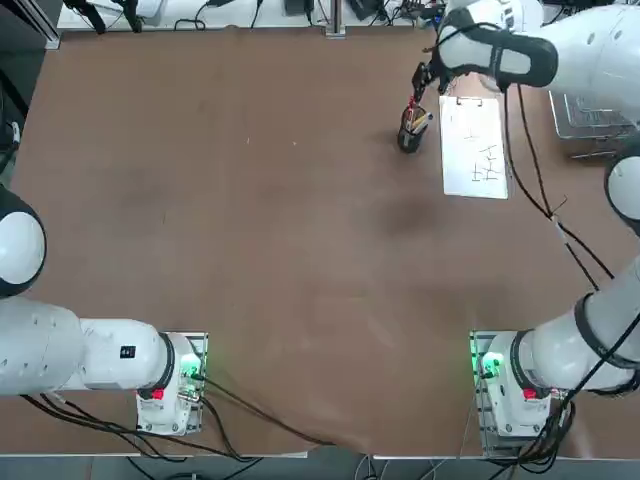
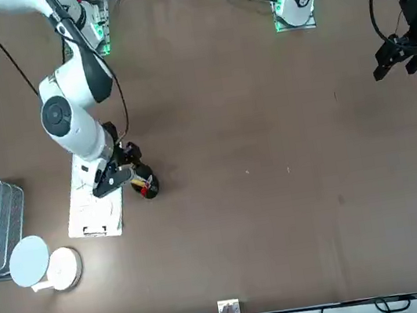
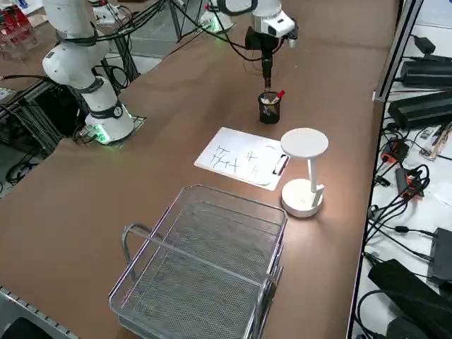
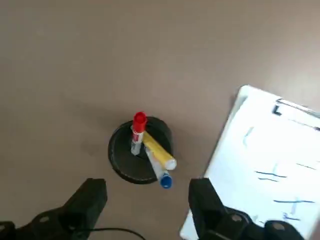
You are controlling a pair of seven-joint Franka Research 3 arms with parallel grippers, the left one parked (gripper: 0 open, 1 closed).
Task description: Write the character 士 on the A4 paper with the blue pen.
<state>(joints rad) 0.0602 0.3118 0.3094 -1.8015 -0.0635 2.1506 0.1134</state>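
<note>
Black and two-fingered, the right gripper (image 4: pixel 148 189) holds nothing, its fingers wide apart, close by a round black pen cup (image 3: pixel 269 110) on the far right of the brown worktop (image 1: pixel 250 220). Three pens lean in that cup: the blue pen (image 4: pixel 166 180), pale-barrelled with a blue end, a red-capped pen (image 4: pixel 139 125) and a yellow pen (image 4: pixel 159 150) with a white end. The blue and yellow ones look to be touching, though their overlap makes that hard to judge.

Just right of the cup lies the A4 paper (image 1: pixel 471 140), a white rectangular sheet with a thin metal clip (image 3: pixel 281 164) at its far short edge and several handwritten strokes, some crossing. Beyond it to the right stands a white stand (image 3: pixel 304 143) with a round top and a round base. Further right sits a silvery wire-mesh basket (image 3: pixel 201 261) with a metal handle.
</note>
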